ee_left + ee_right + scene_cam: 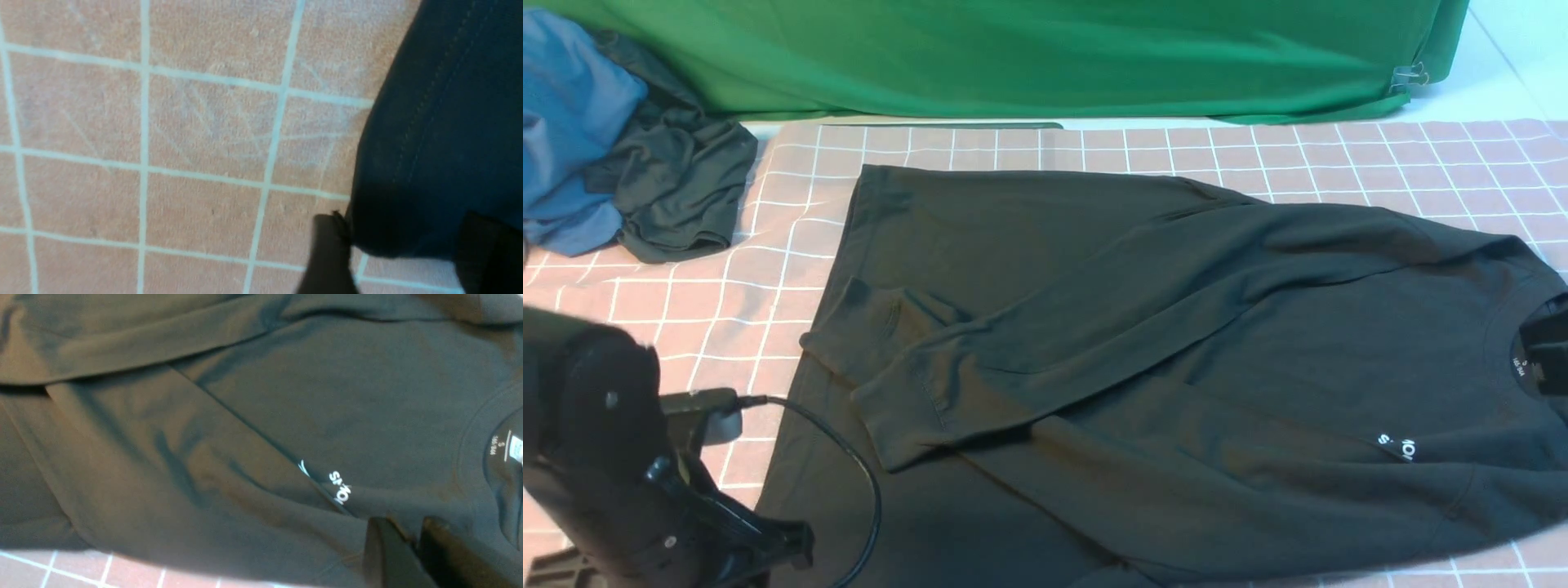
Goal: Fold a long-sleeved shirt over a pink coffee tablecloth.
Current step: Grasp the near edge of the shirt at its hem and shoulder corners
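Note:
The black long-sleeved shirt [1176,327] lies sideways on the pink coffee tablecloth [686,302], collar to the right and hem to the left. Both sleeves are folded across its body. Its white print [1398,447] and neck label [1519,359] show. In the left wrist view my left gripper [408,247] is open. Its fingers [331,253] stand wide apart around the shirt's hem corner [441,122], which rests on the tablecloth [204,143]. In the right wrist view my right gripper [412,535] is nearly shut. It hovers over the shirt [245,416] between the print [341,488] and the collar, with nothing seen pinched.
A bright green cloth [1013,57] hangs along the back. A blue garment [572,122] and a dark grey-green garment [678,180] are heaped at the back left. My left arm's cable [849,457] loops over the shirt's hem.

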`<state>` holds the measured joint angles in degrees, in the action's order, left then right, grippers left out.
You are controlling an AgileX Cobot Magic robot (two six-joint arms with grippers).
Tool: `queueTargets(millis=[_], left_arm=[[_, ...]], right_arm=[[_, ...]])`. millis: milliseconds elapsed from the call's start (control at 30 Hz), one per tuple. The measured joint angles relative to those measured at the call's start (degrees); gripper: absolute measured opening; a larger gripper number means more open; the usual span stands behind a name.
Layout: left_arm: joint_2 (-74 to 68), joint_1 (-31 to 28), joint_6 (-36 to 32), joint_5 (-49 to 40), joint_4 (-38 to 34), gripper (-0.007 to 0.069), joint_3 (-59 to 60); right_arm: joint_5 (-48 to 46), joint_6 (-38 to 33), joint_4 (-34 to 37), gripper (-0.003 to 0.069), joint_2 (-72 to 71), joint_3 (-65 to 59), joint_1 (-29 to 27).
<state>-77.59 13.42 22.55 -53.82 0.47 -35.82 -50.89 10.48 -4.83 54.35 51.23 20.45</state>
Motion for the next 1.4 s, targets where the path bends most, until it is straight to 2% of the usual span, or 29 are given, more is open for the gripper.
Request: queueTargets(millis=[133, 333, 433, 533, 600, 700, 767, 967, 1100, 1200, 1300, 1333, 1400], left_arm=[[-2.8, 0.0, 0.2, 2.6, -0.1, 0.0584, 0.3], [-8.8, 0.0, 0.7, 3.4, -2.0, 0.0587, 0.0], [-10.5, -0.1, 0.7, 2.8, -2.8, 0.054, -0.8], [-11.2, -0.1, 0.0, 2.7, -4.0, 0.0385, -1.3], [-11.3, 0.0, -0.4, 2.9, -5.3, 0.024, -1.6], [-10.8, 0.2, -1.0, 2.7, -5.8, 0.0069, -2.3], [-10.1, 0.2, -1.2, 2.7, -5.4, 0.0047, -2.4], [-2.5, 0.2, -1.6, 2.7, -3.0, 0.0046, -2.4], [5.1, 0.2, -1.7, 2.0, -2.8, 0.0046, -2.4], [8.6, 0.2, -1.2, 1.0, -2.8, 0.0046, -2.4], [11.0, 0.2, -1.0, -0.1, -3.1, 0.0046, -2.4], [11.1, 0.2, -1.0, -0.2, -3.1, 0.0046, -2.4], [11.7, 0.2, -0.8, -0.5, -3.5, 0.0046, -2.4]], right_arm=[[0.5, 0.0, 0.3, 0.0148, 0.0, 0.0, 0.0], [0.5, -0.1, 0.3, 0.0148, 0.0, 0.0, 0.0], [0.5, -0.2, 0.4, 0.0148, 0.0, 0.0, 0.0], [0.5, -0.2, 0.4, 0.0146, 0.0, 0.0, 0.0], [0.0, -0.2, 0.4, 0.0146, 0.0, 0.0, 0.0], [-1.1, -0.2, 0.4, 0.0146, 0.1, 0.1, 0.0], [-1.8, -0.4, 0.3, 0.0146, 0.1, 0.1, 0.0], [-4.5, -1.3, -2.9, 0.0143, 2.2, 0.4, 0.0], [-9.5, -1.3, -3.2, 0.009, 7.3, 0.4, -1.5], [-11.8, -2.0, -3.0, 0.004, 10.9, 0.4, -6.2], [-13.5, -4.8, -0.7, 0.0035, 14.2, 0.4, -13.3], [-13.6, -5.1, -0.4, 0.0035, 14.5, 0.4, -13.8], [-14.5, -9.2, 4.8, 0.0036, 16.6, 0.4, -18.8]])
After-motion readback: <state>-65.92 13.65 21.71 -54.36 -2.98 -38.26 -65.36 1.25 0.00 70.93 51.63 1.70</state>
